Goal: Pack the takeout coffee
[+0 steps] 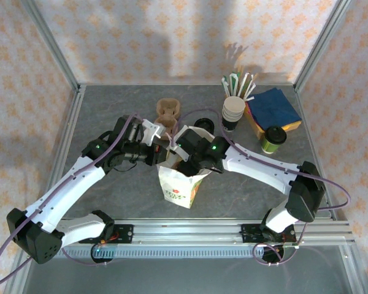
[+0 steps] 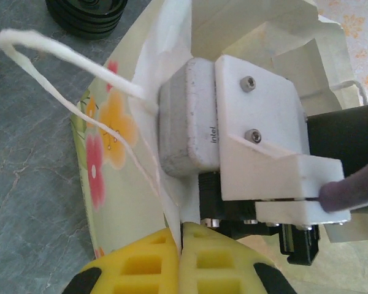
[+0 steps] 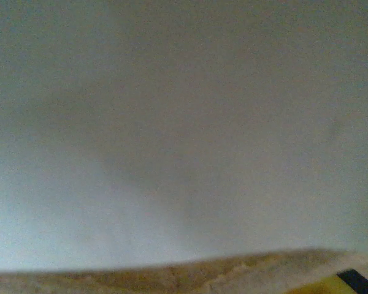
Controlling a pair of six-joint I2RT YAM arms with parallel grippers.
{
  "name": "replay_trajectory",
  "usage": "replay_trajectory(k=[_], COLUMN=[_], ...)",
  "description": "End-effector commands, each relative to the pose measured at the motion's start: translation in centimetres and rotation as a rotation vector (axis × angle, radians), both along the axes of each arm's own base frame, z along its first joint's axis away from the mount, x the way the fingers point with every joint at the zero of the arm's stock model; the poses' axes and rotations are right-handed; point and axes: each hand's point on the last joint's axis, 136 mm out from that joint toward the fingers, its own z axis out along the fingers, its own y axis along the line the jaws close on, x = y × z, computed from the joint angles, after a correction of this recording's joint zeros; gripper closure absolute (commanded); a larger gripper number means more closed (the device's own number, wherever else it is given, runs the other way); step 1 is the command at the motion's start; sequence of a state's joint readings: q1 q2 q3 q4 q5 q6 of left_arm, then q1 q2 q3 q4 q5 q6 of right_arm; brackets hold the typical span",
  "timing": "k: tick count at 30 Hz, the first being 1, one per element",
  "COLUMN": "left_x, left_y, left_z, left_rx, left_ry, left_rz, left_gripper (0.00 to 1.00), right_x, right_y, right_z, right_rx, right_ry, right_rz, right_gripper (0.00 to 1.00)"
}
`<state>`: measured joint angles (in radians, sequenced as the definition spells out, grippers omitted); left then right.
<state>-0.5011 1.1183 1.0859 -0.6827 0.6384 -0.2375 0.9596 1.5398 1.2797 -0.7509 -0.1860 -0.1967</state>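
A small green jar with a black lid stands on the table at the right, apart from both arms. A white paper bag (image 1: 179, 184) with a flower print stands open at the centre. My left gripper (image 2: 181, 245) is shut on the bag's near rim (image 2: 172, 202) and is also seen from above (image 1: 161, 156). My right gripper (image 1: 184, 166) is sunk into the bag's mouth, its fingers hidden there. The right wrist view shows the bag's white inner wall (image 3: 184, 122), a brown pulp edge (image 3: 172, 278) and a corner of one yellow finger (image 3: 349, 285).
A brown pulp cup carrier (image 1: 167, 112) lies behind the bag, with black lids (image 1: 203, 124) beside it. A stack of cream cups (image 1: 233, 112), stirrers (image 1: 239, 82) and blue napkins (image 1: 273, 107) stand at the back right. The bag's string handle (image 2: 49, 52) loops out to the left.
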Motion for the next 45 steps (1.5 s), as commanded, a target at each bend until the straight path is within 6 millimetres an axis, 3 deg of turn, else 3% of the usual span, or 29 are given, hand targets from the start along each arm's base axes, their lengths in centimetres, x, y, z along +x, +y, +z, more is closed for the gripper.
replay_trajectory(k=[1,11,17,26,33,38,45], left_x=[1.1,1.4,2.1,2.4,2.2,2.0,2.0], left_y=[0.5,0.1,1.0,1.3,0.9,1.0,0.9], left_z=[2.3,2.3,2.8,3.4,3.6,3.5,3.5], left_rx=[-0.003,-0.010,0.029,0.036,0.009,0.011,0.009], left_ry=[-0.082,-0.074,-0.109,-0.124,-0.122,-0.117,-0.113], left_rz=[0.035,0.022,0.075,0.100,0.086,0.082,0.080], left_gripper=[1.00,1.00,1.00,1.00,1.00,1.00,1.00], right_x=[-1.7,-1.3,-1.3,-1.4,-0.9,-0.6,-0.1], right_y=[-2.4,-1.6,-2.0,-1.4,-1.1,-1.1,-0.9], right_z=[-1.6,-0.9,-0.9,1.0,-0.5,-0.6,1.6], right_rx=[-0.100,-0.079,-0.102,-0.026,-0.064,-0.072,-0.023], right_ry=[0.058,0.059,0.060,0.037,0.052,0.044,-0.004], right_rz=[-0.009,-0.012,-0.020,-0.015,-0.030,-0.036,-0.052], right_gripper=[0.61,0.59,0.59,0.59,0.58,0.48,0.27])
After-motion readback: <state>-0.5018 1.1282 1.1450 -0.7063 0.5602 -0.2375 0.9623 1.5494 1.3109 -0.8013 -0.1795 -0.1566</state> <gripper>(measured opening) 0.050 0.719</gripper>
